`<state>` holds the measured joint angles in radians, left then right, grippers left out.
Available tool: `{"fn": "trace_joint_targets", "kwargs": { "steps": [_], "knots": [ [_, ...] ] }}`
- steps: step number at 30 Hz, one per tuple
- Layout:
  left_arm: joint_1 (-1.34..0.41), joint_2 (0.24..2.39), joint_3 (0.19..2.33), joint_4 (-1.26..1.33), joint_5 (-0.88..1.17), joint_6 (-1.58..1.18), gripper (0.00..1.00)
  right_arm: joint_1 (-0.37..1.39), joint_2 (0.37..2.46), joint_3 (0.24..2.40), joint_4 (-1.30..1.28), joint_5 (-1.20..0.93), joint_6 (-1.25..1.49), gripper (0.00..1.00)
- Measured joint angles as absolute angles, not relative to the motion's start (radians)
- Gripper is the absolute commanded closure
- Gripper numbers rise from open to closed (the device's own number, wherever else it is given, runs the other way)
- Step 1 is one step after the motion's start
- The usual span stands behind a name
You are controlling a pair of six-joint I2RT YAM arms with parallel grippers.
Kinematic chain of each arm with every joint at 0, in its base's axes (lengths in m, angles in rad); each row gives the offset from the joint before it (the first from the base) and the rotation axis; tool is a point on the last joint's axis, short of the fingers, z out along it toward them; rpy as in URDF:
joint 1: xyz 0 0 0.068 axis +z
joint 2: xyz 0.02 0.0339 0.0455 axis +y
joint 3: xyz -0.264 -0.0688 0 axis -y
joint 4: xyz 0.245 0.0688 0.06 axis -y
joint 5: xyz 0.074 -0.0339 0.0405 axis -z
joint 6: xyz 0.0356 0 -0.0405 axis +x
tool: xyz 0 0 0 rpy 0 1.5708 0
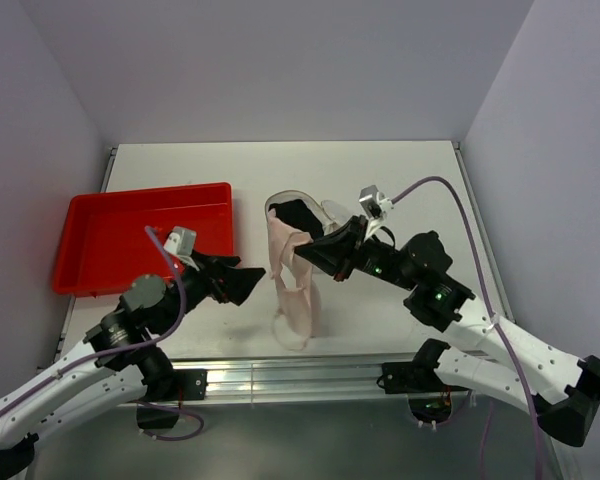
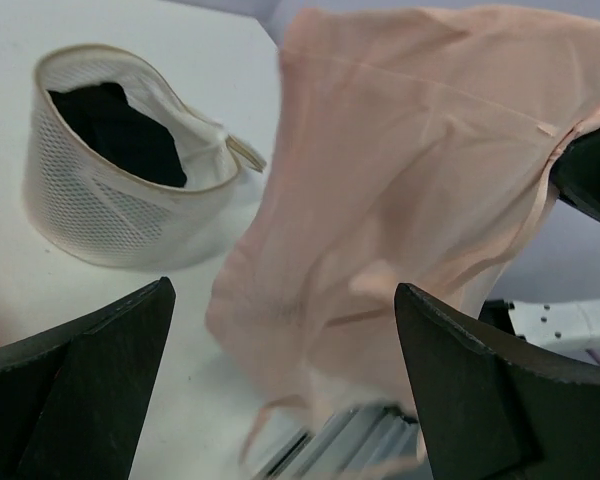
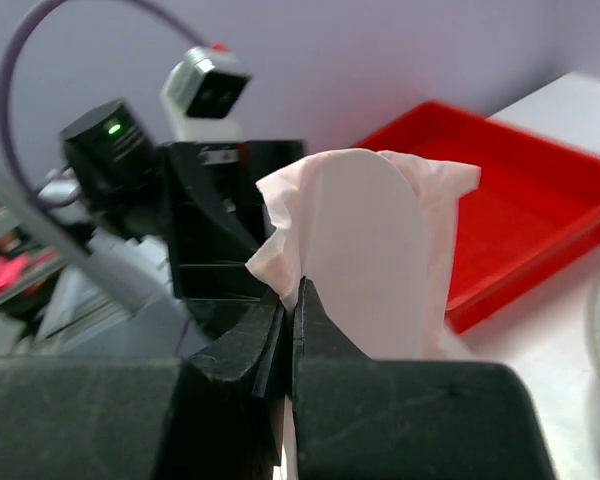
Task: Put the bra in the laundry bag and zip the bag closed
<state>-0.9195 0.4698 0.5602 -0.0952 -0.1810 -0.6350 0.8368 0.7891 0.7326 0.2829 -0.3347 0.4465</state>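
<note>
A pale pink bra [image 1: 292,285] hangs from my right gripper [image 1: 302,254], which is shut on its top edge; its lower end hangs free above the table. In the right wrist view the fabric [image 3: 380,250] stands up from the closed fingertips. The white mesh laundry bag [image 1: 298,215] stands open behind the bra, dark inside, its lid flipped to the right. In the left wrist view the bag [image 2: 110,170] is at upper left and the bra [image 2: 400,190] fills the middle. My left gripper [image 1: 248,283] is open and empty, just left of the hanging bra.
A red plastic tray [image 1: 140,240] lies at the left of the white table [image 1: 400,170]. An aluminium rail [image 1: 300,375] runs along the table's near edge. Grey walls close in both sides and the back.
</note>
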Motion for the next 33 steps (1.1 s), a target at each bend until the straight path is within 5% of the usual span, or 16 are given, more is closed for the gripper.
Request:
{"fn": "trace_joint_targets", "kwargs": {
  "steps": [16,33],
  "knots": [
    [-0.920,0.475,0.544,0.001,-0.007,-0.607,0.01,0.681,0.927,0.724,0.717,-0.865,0.695,1.00],
    [-0.920,0.484,0.543,0.165,0.280,-0.582,0.06,0.655,1.120,0.878,1.171,-0.978,1.061,1.00]
  ]
}}
